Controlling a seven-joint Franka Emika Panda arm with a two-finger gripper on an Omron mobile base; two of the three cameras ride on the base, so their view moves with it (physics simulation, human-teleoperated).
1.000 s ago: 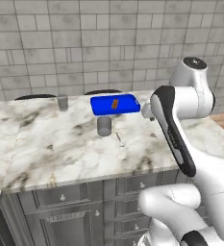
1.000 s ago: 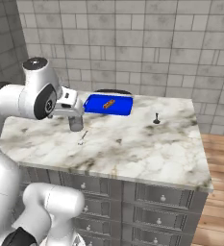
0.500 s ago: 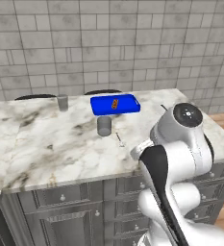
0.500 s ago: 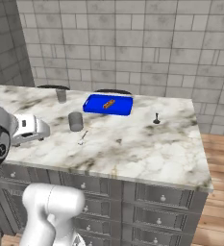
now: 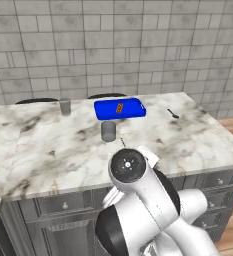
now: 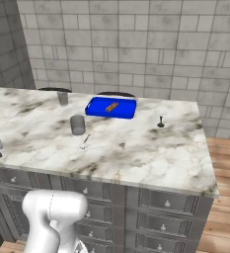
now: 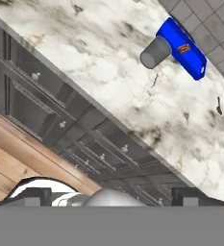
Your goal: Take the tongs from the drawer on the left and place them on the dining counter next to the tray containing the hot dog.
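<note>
Hand view has the gripper [image 7: 111, 194] wide open and empty over the dark-grey cabinet drawers [image 7: 60, 122], blue flat tray [image 7: 183, 48] sits on the white marble worktop [image 7: 108, 72], tongs unseen, so I'd say opening the left drawer comes next.

Hot dog [image 7: 183, 48] on tray [image 7: 194, 62], far ahead of hand; cup [image 7: 155, 53] just beside tray; drawers [image 7: 36, 96] nearer hand, below counter [image 7: 108, 72]
</note>
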